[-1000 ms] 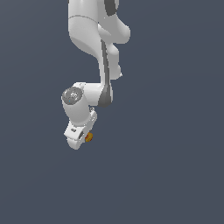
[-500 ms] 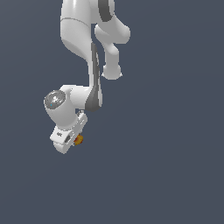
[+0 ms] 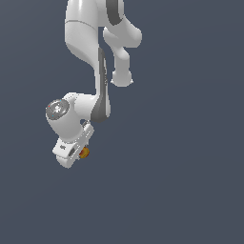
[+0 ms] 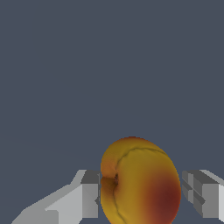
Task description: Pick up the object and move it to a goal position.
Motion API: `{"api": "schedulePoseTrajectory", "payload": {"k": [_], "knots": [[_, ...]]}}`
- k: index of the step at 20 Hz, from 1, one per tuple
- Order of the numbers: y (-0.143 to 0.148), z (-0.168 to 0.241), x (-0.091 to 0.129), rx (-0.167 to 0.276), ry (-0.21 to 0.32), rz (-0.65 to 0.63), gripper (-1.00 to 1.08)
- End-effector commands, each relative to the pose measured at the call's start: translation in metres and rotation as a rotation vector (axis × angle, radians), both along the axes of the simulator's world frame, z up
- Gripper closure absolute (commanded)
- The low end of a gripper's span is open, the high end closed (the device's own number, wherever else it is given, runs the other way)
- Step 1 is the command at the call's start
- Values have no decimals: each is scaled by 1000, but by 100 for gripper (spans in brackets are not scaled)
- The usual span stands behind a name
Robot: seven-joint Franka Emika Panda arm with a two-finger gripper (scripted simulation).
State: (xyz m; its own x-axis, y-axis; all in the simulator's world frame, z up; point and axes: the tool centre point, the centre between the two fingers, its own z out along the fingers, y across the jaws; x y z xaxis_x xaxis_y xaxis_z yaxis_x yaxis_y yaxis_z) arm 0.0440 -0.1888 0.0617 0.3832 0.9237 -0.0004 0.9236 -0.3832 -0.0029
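As the arm hangs, object (image 4: 140, 181) between end effector (image 4: 140, 194) fingers (image 4: 89, 194) — gripped

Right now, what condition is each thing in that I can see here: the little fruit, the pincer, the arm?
Fruit-like ball: yellow-orange with a red patch, whole, held between the pincer's fingers, nothing seen beneath it.
Pincer: shut on the ball, one finger on each side of it.
Arm: bent, with the pincer end low and toward the exterior view's left.
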Motion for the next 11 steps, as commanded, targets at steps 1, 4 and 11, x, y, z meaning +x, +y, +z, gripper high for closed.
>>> {"api": "schedulePoseTrajectory", "payload": {"k": [1,4,11], "knots": [[0,3,3,-1,-2,0,108],[-1,8,8,-1,-2,0,108],[-1,15,16,-1,-2,0,108]]}}
